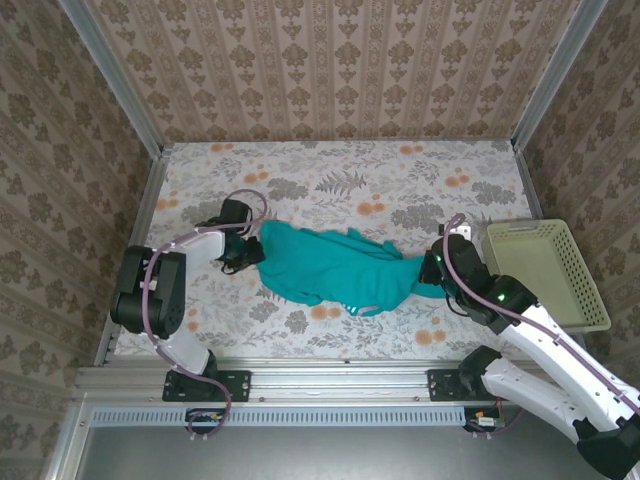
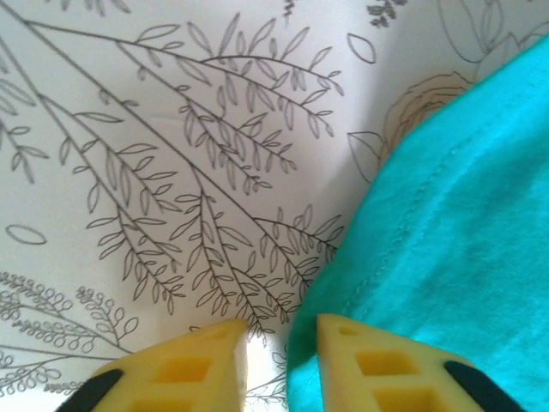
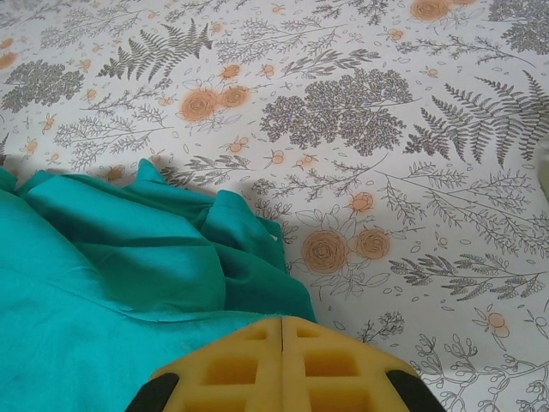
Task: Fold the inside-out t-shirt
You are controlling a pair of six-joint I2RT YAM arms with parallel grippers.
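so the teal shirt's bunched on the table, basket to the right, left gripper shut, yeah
No, the left gripper is open: the left wrist view shows a gap between its fingers at the edge of the t-shirt. The rest holds: bunched on the table, basket to the right.

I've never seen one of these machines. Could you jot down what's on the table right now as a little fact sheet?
Garment: teal t-shirt, bunched up, not yet folded
Surface: flowered table
Left pincer: open, at the shirt's left edge
Right pincer: closed, at the shirt's right end; unclear whether it pinches cloth
Off to the side: pale yellow basket on the right, apart from the shirt
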